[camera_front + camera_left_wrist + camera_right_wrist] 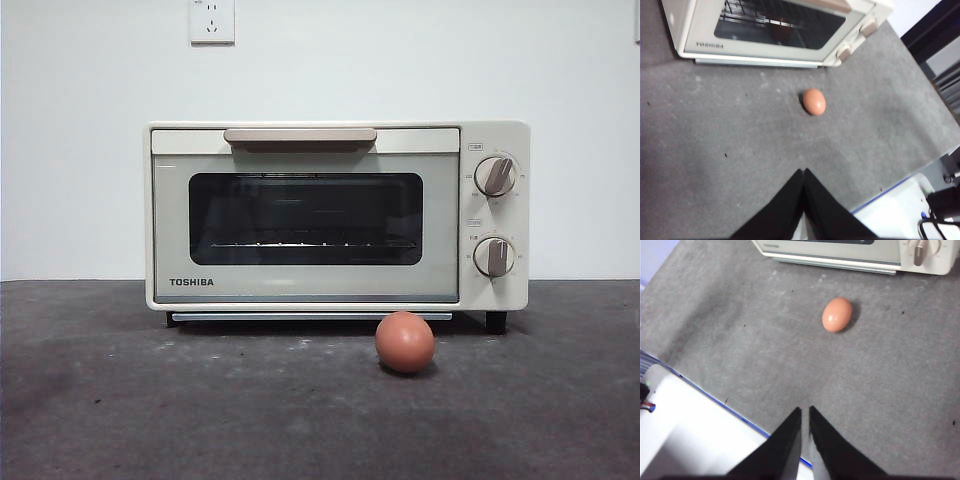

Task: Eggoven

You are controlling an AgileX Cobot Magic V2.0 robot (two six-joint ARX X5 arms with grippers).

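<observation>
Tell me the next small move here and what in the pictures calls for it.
Probably bring the right gripper up to the beige handle and pull the door down. The oven is closed, the egg lies on the table in front of it, and both grippers, right gripper included, wait back from it, shut and holding nothing.

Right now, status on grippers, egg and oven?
Left gripper and right gripper both shut, empty, back from the egg. Egg on table, before closed oven. Nothing in the way.
</observation>
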